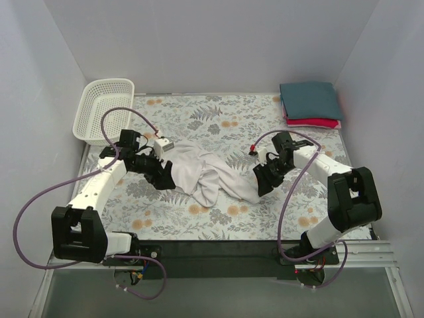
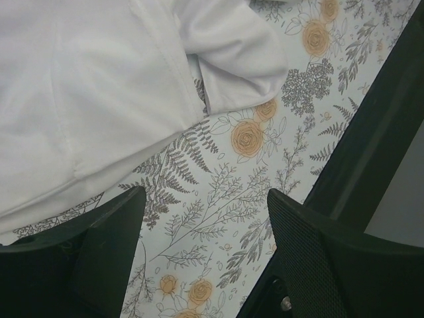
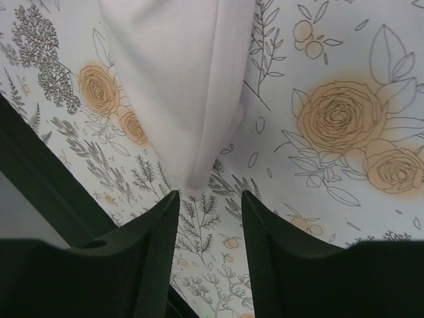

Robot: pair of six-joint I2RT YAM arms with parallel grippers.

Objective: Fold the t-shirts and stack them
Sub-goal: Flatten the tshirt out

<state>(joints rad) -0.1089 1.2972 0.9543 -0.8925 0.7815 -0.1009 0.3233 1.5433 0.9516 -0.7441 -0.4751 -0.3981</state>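
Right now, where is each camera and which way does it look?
Top external: high behind the left arm and right arm, looking down at the tablecloth; both show, with white shirt, basket, folded shirts.
Left wrist: on the left arm, facing down; open left gripper and shirt edge show.
Right wrist: on the right arm, facing down; open right gripper and shirt tip show.
All share the white shirt and tablecloth.

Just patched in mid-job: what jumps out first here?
The crumpled white shirt lies at mid-table, with the left gripper and right gripper open at either end. Then the folded teal shirt on the red shirt, in the far right corner.
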